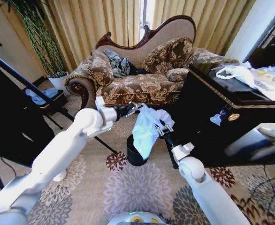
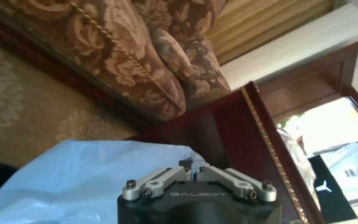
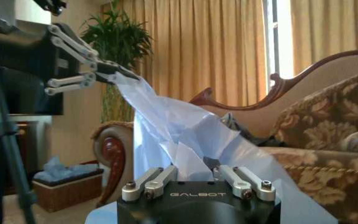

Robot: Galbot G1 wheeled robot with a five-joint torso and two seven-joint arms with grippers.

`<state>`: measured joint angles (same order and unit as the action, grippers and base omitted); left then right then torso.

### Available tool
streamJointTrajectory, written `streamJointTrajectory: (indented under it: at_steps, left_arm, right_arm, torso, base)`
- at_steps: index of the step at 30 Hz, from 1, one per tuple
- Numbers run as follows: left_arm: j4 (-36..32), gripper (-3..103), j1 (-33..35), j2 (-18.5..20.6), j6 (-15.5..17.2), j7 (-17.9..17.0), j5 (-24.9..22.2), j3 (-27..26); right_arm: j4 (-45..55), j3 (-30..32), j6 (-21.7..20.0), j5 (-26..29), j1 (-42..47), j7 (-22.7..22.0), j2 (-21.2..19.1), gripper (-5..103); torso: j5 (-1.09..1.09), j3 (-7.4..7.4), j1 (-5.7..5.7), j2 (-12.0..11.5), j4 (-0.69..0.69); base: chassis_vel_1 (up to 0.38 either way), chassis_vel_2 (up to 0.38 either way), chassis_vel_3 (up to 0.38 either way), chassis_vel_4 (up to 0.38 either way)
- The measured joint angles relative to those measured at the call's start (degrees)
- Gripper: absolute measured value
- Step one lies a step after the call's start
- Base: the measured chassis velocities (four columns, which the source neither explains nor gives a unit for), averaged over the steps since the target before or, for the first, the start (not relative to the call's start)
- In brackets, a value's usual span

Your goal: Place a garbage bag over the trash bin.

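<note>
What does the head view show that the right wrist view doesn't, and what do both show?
Head view alone: the trash bin on the carpet under the hanging garbage bag, and the dark cabinet beside it. Right wrist view alone: the potted plant seen upright beside the curtain. Both: the left gripper shut and right gripper still closing on the bag's top edge, and the sofa.

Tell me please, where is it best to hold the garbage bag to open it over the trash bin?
Best at its top rim, from opposite sides: the garbage bag hangs above the trash bin, left tool already pinching and right tool still closing on its upper edges.
</note>
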<state>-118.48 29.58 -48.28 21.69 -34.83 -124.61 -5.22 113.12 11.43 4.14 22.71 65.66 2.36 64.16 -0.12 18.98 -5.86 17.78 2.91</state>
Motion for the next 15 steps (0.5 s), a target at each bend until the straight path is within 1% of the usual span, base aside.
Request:
streamJointTrajectory:
  at_steps: [1,2,3,4,5,6,7,8,11,14,15]
  left_arm:
    - [-0.1,0,1.2,0.6,0.2,0.4,0.2,-0.7]
    - [-0.1,0,1.2,0.6,0.2,0.4,0.2,-0.7]
    - [-0.1,0,3.3,1.3,0.6,1.3,0.7,-1.6]
    - [0.0,0,4.9,1.6,0.8,2.1,1.3,-2.3]
    - [0.4,0,6.9,1.9,1.0,3.0,2.2,-3.3]
    - [0.4,0,6.9,1.9,1.0,3.0,2.2,-3.3]
    - [0.9,0,9.0,1.9,1.2,3.8,3.1,-4.7]
    - [1.4,0,10.4,1.8,1.5,4.2,3.6,-5.8]
    - [2.3,0,11.4,1.8,1.7,4.8,4.1,-6.9]
    - [3.6,0,11.0,1.8,1.8,5.4,4.2,-7.1]
    - [4.7,0,10.0,1.6,1.9,5.8,4.2,-6.8]
  right_arm:
    - [-0.5,-0.9,0.9,-0.5,0.6,0.0,0.7,14]
    - [-0.5,-0.9,0.9,-0.5,0.6,0.0,0.7,14]
    - [-1.5,-2.2,2.1,-1.2,1.2,0.0,1.7,10]
    - [-2.7,-3.3,3.3,-1.9,1.4,-0.1,2.5,6]
    - [-4.6,-4.7,5.3,-3.0,1.6,-0.2,3.6,2]
    - [-4.6,-4.7,5.3,-3.0,1.6,-0.2,3.6,2]
    - [-6.3,-6.1,6.7,-4.2,1.8,-0.4,4.8,1]
    - [-7.1,-7.1,7.2,-4.4,1.8,-0.6,5.5,0]
    - [-7.5,-8.5,7.4,-4.0,1.5,-0.8,6.0,0]
    - [-7.3,-8.7,7.1,-2.7,0.7,0.0,5.7,0]
    - [-6.9,-8.6,6.4,-1.2,0.1,0.8,5.2,0]
  torso:
    - [0.03,0.00,0.00,0.0,0.00]
    - [0.03,0.00,0.00,0.0,0.00]
    - [0.04,0.00,0.00,0.0,0.00]
    - [-0.01,0.00,0.00,0.0,0.00]
    - [0.03,0.00,0.00,0.0,0.00]
    - [0.03,0.00,0.00,0.0,0.00]
    - [0.03,0.00,-0.01,0.0,0.00]
    - [0.00,0.00,-0.01,0.0,-0.01]
    - [0.02,0.00,-0.01,0.0,-0.01]
    - [0.01,0.00,-0.01,0.0,-0.01]
    - [0.04,0.00,-0.01,0.0,-0.01]
  base:
    - [0.000,0.000,0.000,0.000]
    - [0.000,0.000,0.000,0.000]
    - [0.000,0.000,0.000,0.000]
    - [0.000,0.000,0.000,0.000]
    - [0.000,0.000,0.000,0.000]
    - [0.000,0.000,0.000,0.000]
    - [0.000,0.000,0.000,0.000]
    - [0.000,0.000,0.000,0.000]
    - [0.000,0.000,0.000,0.000]
    - [0.000,0.000,0.000,0.000]
    - [0.000,0.000,0.000,0.000]
